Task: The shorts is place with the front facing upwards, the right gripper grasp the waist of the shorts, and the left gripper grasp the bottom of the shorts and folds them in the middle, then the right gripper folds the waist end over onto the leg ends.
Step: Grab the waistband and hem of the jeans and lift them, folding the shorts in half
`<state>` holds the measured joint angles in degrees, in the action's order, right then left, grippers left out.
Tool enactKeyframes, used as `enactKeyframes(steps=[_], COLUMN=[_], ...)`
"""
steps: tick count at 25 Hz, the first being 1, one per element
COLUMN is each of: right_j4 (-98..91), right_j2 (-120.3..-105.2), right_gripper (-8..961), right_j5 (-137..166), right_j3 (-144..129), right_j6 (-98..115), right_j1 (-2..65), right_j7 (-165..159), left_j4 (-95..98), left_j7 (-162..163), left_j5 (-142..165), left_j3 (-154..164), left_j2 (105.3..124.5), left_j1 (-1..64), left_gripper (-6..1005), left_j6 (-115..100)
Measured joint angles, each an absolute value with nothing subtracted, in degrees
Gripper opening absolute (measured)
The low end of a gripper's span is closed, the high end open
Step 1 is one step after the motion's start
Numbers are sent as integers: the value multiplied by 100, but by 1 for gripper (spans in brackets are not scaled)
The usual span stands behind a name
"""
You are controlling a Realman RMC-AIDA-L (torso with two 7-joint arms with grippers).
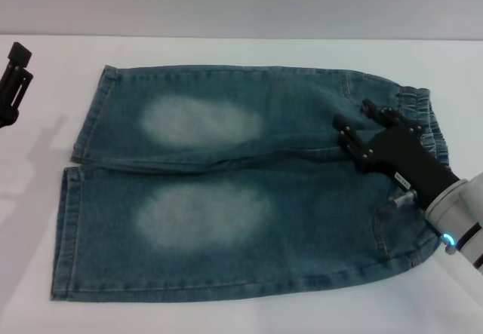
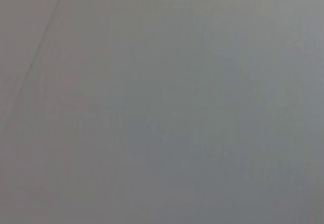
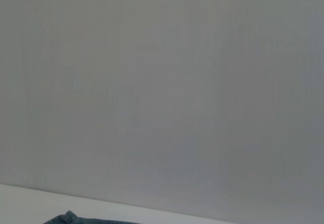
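Head view: we see the right gripper, jaws parted, above the shorts near the waist, nothing grasped. Next it must descend and pinch. Left gripper waits aside; jaws unclear.

The right claw reaches in from the robot's right side, its black fingers spread apart in two rows and pointing toward the left arm. Behind the claw, the black body bears a small white label, then joins a silver-white wrist lit blue (the light sits on the wrist's near edge). The left claw, black and slim, hangs well apart at the far left, only partly in view.
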<state>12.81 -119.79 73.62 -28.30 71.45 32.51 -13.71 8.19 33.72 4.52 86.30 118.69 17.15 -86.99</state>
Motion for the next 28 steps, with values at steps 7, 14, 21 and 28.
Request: enactKeyframes(steps=[7,14,21,28], right_j4=[1295,1308,1312,1279], right_j2=[-11979,-11979,-11979,-11965], right_gripper=[483,483,483,484], right_j5=[7366,7366,7363,7328], right_j3=[-2830,-2830,-2830,-2588], right_j6=[7136,7133,7133,7134], right_j1=[3252,3252,3252,3198], right_j7=[-1371,-1371,-1371,-1437], left_j4=[817,817,817,819], left_j7=[3365,3368,3359,3383], left_j5=[443,431,424,454], left_j3=[8677,8647,8667,8745], left_j2=[11866,11874,11873,11845], left_j1=[1697,1701,1717,1739], left_gripper=[738,498,599,783], left_j6=[-8692,-8653,-8608,-8464])
